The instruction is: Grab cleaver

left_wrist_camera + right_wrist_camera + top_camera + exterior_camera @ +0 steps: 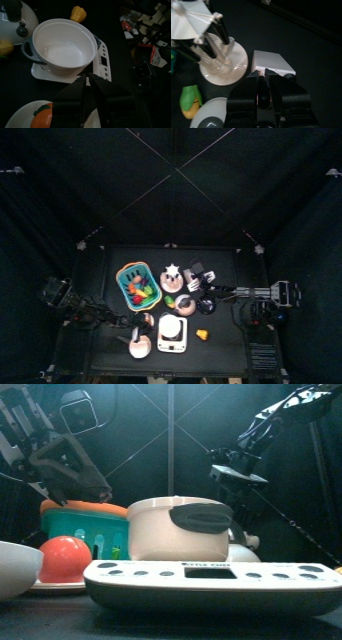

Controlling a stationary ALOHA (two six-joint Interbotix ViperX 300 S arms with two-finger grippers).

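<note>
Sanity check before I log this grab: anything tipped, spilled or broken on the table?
Nothing stands out. The white pot sits upright and empty on the cooktop. The cleaver looks whole, beside the utensil rack, with the right gripper at it. No spill or damage shows.

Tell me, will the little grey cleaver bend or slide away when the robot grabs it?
The cleaver probably stays stiff: its blade looks like a flat slab with straight edges. It is likely light, being small beside the round white base. It seems to lie flat on the table, so it shouldn't roll, but its smooth blade might slide.
</note>
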